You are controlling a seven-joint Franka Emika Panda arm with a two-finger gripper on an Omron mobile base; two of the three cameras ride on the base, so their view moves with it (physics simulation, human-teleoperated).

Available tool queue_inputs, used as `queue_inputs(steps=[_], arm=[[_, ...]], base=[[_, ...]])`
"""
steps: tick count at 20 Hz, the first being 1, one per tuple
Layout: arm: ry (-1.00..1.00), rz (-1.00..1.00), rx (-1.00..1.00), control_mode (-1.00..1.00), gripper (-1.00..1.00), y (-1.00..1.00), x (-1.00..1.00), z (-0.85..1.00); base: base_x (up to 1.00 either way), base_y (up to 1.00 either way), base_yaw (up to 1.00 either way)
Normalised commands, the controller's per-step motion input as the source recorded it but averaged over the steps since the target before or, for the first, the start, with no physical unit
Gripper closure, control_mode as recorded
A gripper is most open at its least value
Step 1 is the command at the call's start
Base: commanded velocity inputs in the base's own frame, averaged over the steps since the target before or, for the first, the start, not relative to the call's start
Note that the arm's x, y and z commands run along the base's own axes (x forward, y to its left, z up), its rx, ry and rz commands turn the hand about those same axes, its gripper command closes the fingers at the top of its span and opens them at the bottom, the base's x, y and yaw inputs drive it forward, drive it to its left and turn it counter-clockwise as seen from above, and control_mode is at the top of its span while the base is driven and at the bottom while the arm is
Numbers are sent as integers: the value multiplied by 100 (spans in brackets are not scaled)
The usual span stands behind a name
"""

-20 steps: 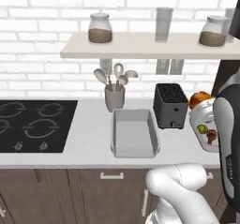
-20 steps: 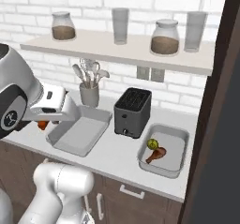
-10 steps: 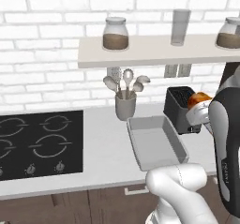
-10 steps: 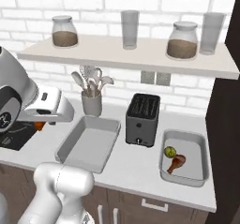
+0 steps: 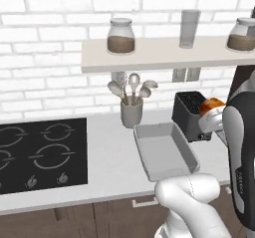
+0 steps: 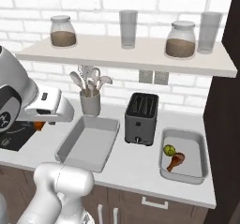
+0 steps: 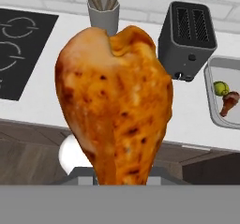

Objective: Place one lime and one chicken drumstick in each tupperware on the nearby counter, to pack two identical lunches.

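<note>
I see a black toaster [image 6: 141, 118] beside a grey utensil cup [image 6: 90, 103], with jars [image 6: 62, 31] on the wall shelf [image 6: 126, 55].

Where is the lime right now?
The lime lies in the right-hand tupperware on the counter, touching a chicken drumstick, just right of the toaster in the right base view.

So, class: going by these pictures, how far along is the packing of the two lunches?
Done: the right tupperware beside the toaster already holds a lime and a drumstick. In hand: the gripper carries a second drumstick above the counter. Left: the left tupperware is empty, so it needs this drumstick and then a lime.
</note>
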Motion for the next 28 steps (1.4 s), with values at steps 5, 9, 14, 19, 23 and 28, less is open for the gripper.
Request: queue_inputs(steps=[5,9,14,19,23,28], arm=[[0,0,0,100,100,0,0,0],[16,0,0,-100,100,3,27,-81],[27,0,0,-100,100,2,48,-100],[20,0,0,-100,100,0,51,-100],[0,0,0,-100,100,0,79,-100],[0,0,0,-100,100,1,90,-88]], base=[[0,0,0],[0,0,0],[0,0,0],[0,0,0],[0,0,0],[0,0,0]])
